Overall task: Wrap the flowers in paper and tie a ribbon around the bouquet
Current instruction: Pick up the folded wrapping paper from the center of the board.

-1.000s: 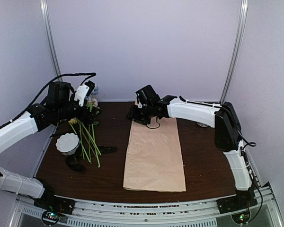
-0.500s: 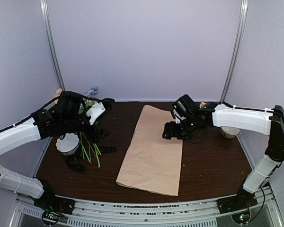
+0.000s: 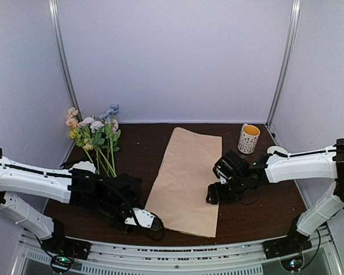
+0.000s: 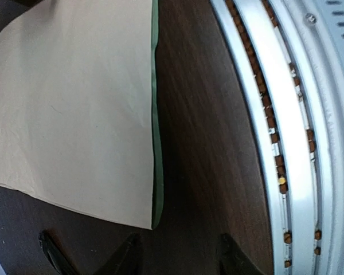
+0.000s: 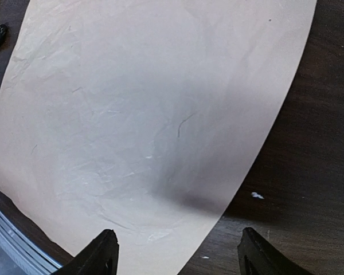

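The tan paper [image 3: 186, 175] lies flat and slanted across the middle of the table. The flowers [image 3: 94, 134] lie at the back left, stems running down behind my left arm. My left gripper [image 3: 152, 226] is low by the paper's near left corner. In the left wrist view it [image 4: 180, 258] is open on bare table, just short of the paper [image 4: 74, 109] and its green underside edge [image 4: 156, 143]. My right gripper [image 3: 213, 196] is open at the paper's right edge. In the right wrist view it [image 5: 178, 252] straddles that edge of the paper [image 5: 149, 114]. The ribbon is hidden.
A mug [image 3: 249, 138] with a yellow inside stands at the back right, a white object [image 3: 278, 150] beside it. A white cup [image 3: 83, 167] peeks out behind my left arm. The metal rail [image 4: 286, 126] runs along the table's front edge.
My left arm swung from the flowers at the back left to the paper's near left corner, jaws narrowing. My right arm slid from the paper's far end to its right edge. The paper turned aslant.
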Controlling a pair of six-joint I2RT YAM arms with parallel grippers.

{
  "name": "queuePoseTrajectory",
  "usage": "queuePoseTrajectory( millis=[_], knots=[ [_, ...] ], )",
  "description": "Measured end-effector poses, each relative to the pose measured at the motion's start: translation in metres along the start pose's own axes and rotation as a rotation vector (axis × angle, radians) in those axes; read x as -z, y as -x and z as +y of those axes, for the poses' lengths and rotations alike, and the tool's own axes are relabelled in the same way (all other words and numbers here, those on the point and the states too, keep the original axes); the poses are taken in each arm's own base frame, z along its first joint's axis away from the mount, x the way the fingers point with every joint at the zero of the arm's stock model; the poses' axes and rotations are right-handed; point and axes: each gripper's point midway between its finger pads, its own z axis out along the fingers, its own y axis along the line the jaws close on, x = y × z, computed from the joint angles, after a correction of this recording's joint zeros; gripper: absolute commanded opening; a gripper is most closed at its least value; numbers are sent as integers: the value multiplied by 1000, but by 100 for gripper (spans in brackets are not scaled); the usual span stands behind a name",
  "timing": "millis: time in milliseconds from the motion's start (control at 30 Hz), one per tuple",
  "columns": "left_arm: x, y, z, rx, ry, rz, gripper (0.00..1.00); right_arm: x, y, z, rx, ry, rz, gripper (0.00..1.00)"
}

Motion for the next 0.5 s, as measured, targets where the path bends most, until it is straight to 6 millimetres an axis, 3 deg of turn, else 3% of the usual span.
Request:
queuePoseTrajectory(
  millis=[100, 233, 367, 500],
  knots=[
    [-24, -17, 5, -9, 48, 109, 44, -3, -7, 5, 13, 21, -2, 73],
    [-41, -37, 12, -11, 121, 173, 49, -9, -21, -1, -17, 30, 5, 73],
    [-45, -38, 20, -16, 179, 167, 59, -13, -30, -8, -50, 27, 11, 73],
    [-47, -34, 25, -27, 215, 143, 61, -15, -32, -7, -70, 35, 7, 73]
  ],
)
